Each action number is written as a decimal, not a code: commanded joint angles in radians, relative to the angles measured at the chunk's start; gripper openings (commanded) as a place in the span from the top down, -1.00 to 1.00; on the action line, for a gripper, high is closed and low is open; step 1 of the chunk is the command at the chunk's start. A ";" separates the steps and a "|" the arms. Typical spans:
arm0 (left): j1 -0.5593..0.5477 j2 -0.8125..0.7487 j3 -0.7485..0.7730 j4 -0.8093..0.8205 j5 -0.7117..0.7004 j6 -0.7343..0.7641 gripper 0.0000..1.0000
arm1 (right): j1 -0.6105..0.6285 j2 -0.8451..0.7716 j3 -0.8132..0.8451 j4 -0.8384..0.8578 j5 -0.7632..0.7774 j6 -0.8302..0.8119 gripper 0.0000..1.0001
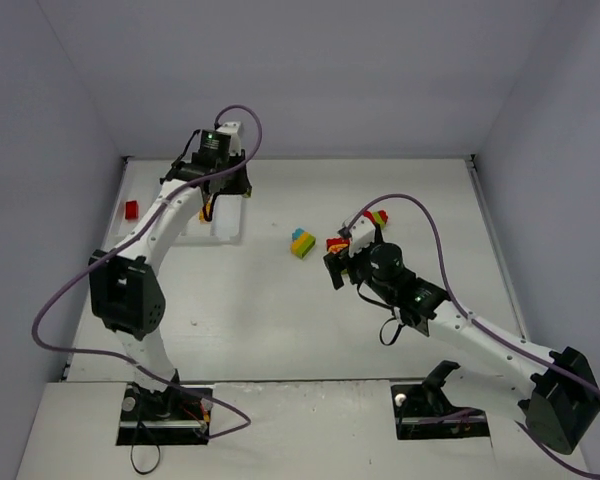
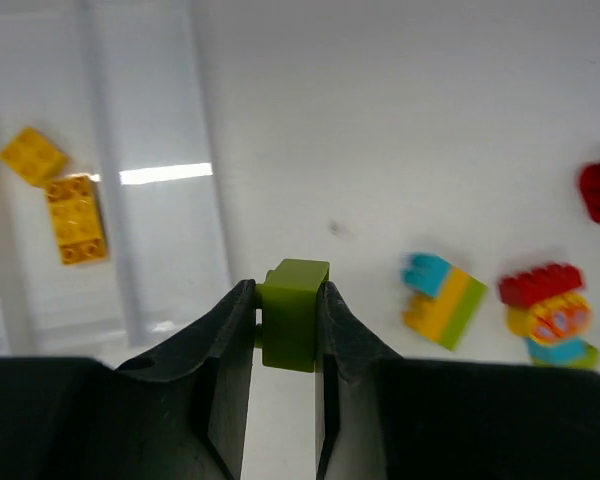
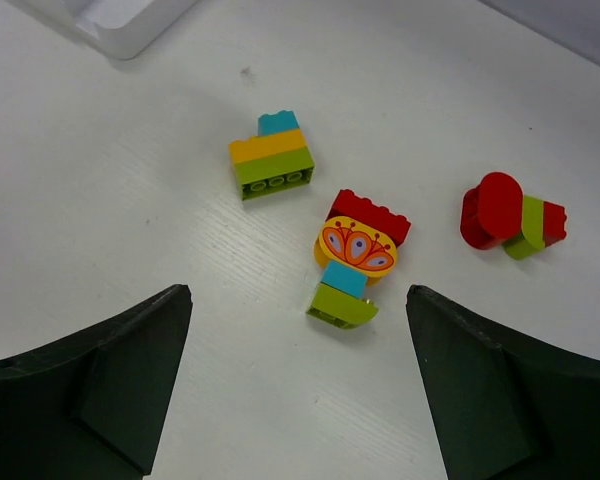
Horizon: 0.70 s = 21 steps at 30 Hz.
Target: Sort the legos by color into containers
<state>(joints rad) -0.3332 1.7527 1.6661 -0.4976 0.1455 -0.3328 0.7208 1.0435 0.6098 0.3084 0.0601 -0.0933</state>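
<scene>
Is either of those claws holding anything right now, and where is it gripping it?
The left gripper pinches a lime green brick by its two opposite side faces. The right gripper is open and holds nothing.

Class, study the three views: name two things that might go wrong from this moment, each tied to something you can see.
1. The left gripper pinches the lime green brick near the edge of the tray, close to a compartment holding yellow bricks; released carelessly, it may land outside or among the yellow.
2. The open right gripper hovers over a multicoloured clump; lifted whole, it would put mixed colours in one compartment.
</scene>
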 commanded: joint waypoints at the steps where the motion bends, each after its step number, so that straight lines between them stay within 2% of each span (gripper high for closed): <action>1: 0.048 0.105 0.102 -0.006 -0.182 0.095 1.00 | -0.001 0.012 0.042 0.041 0.112 0.092 -0.71; 5: 0.083 0.272 0.199 -0.004 -0.256 0.115 1.00 | -0.006 0.029 0.047 0.006 0.130 0.145 -0.70; 9: 0.097 0.349 0.250 0.008 -0.277 0.121 1.00 | -0.011 0.041 0.045 -0.015 0.139 0.182 -0.70; 10: 0.097 0.358 0.251 0.020 -0.287 0.123 0.84 | -0.011 0.047 0.045 -0.020 0.144 0.188 -0.70; 13: 0.114 0.410 0.290 -0.001 -0.293 0.109 0.70 | -0.018 0.075 0.051 -0.034 0.147 0.210 -0.70; 16: 0.123 0.432 0.297 -0.002 -0.284 0.103 0.38 | -0.030 0.122 0.067 -0.049 0.139 0.239 -0.70; 17: 0.123 0.429 0.291 0.002 -0.284 0.103 0.17 | -0.037 0.136 0.073 -0.054 0.129 0.247 -0.70; 21: 0.123 0.406 0.268 0.014 -0.281 0.103 -0.17 | -0.072 0.220 0.100 -0.075 0.113 0.294 -0.71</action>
<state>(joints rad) -0.2180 2.2417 1.8984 -0.5159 -0.1139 -0.2348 0.6708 1.2263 0.6510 0.2192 0.1677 0.1444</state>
